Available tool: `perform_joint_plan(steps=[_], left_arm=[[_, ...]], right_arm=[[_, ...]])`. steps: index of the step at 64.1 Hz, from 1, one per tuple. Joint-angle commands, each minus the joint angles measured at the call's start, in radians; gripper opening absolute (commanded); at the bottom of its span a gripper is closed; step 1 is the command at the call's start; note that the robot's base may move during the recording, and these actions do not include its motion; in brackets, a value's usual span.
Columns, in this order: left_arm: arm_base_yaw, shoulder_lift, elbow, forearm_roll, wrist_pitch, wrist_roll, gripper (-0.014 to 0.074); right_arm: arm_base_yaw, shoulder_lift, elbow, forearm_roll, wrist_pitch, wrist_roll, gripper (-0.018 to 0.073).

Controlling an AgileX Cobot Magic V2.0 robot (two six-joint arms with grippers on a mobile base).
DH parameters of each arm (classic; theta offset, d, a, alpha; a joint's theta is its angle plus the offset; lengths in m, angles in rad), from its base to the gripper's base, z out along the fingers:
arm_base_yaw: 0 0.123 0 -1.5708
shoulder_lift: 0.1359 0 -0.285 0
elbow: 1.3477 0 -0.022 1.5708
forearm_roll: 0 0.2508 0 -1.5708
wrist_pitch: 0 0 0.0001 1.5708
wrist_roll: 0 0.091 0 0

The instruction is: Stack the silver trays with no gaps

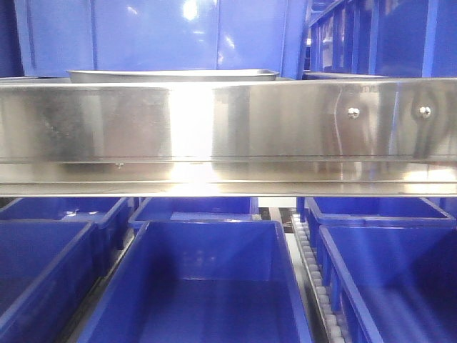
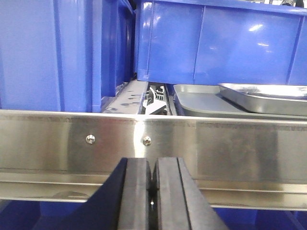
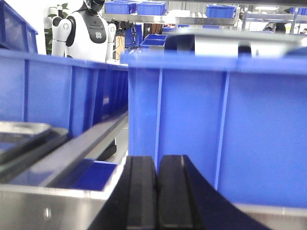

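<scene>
Two silver trays lie on the shelf behind the steel rail. In the left wrist view the upper tray (image 2: 268, 98) rests tilted on the lower tray (image 2: 201, 103), at the right. The front view shows only a tray rim (image 1: 171, 74) above the rail. In the right wrist view a tray (image 3: 21, 136) lies at the far left. My left gripper (image 2: 152, 165) is shut and empty, in front of the rail, left of the trays. My right gripper (image 3: 157, 163) is shut and empty, facing a blue bin (image 3: 220, 124).
A long mirror-like steel rail with screws (image 1: 228, 132) runs across the shelf front. Deep blue bins (image 2: 62, 52) stand on the shelf on both sides of the trays. More blue bins (image 1: 207, 286) sit on the lower level. A white humanoid robot (image 3: 81, 31) stands far behind.
</scene>
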State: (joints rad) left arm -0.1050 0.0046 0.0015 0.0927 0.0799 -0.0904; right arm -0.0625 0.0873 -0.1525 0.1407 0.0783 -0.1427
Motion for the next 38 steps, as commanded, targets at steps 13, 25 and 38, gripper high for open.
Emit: perform_joint_plan(steps=[13,25,38], left_arm=[[0.003,-0.005,-0.002,-0.005,-0.016,-0.007,-0.0012],[0.003,-0.005,-0.002,-0.005,-0.016,-0.007,-0.0012],[0.003,-0.005,-0.002,-0.005,-0.016,-0.007,-0.0012]], right_arm=[[-0.005,-0.087,0.153,0.000,-0.057,0.126,-0.0079],[-0.007,-0.087,0.153,-0.011,-0.055,0.126,-0.0079],[-0.016,-0.087,0.153,-0.038,-0.024,0.126,-0.0079]])
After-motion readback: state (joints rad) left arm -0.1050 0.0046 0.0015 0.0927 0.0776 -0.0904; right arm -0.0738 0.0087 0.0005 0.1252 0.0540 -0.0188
